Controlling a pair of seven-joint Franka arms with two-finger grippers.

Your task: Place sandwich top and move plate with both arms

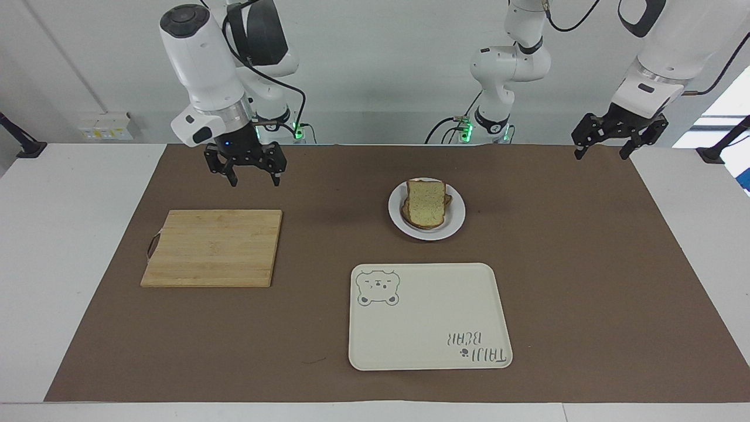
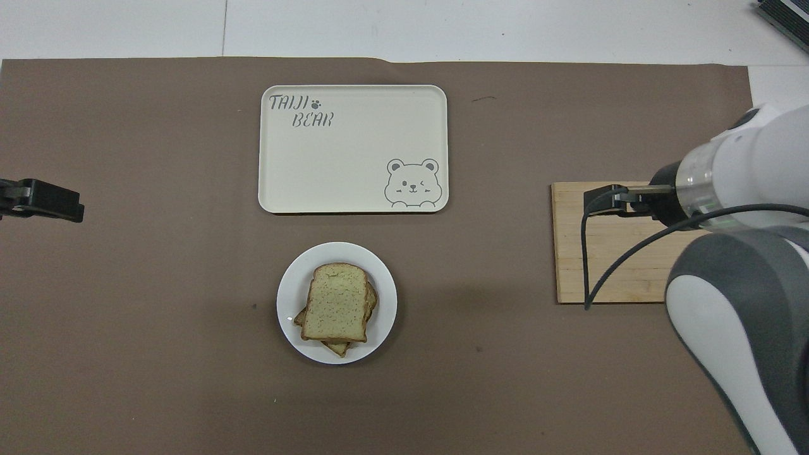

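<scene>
The sandwich top (image 1: 426, 202) lies on a stack of bread on the small white plate (image 1: 456, 219), which stands on the brown mat near the middle. In the overhead view the slice (image 2: 335, 304) covers the slices under it on the plate (image 2: 385, 303). My right gripper (image 1: 253, 177) is open and empty, raised high about over the cutting board's edge nearest the plate; it also shows in the overhead view (image 2: 594, 201). My left gripper (image 1: 600, 153) is open and empty, and waits in the air over the mat toward the left arm's end (image 2: 76, 208).
A cream bear tray (image 1: 430, 316) lies farther from the robots than the plate, also in the overhead view (image 2: 352, 148). A wooden cutting board (image 1: 211, 248) lies toward the right arm's end (image 2: 619, 253).
</scene>
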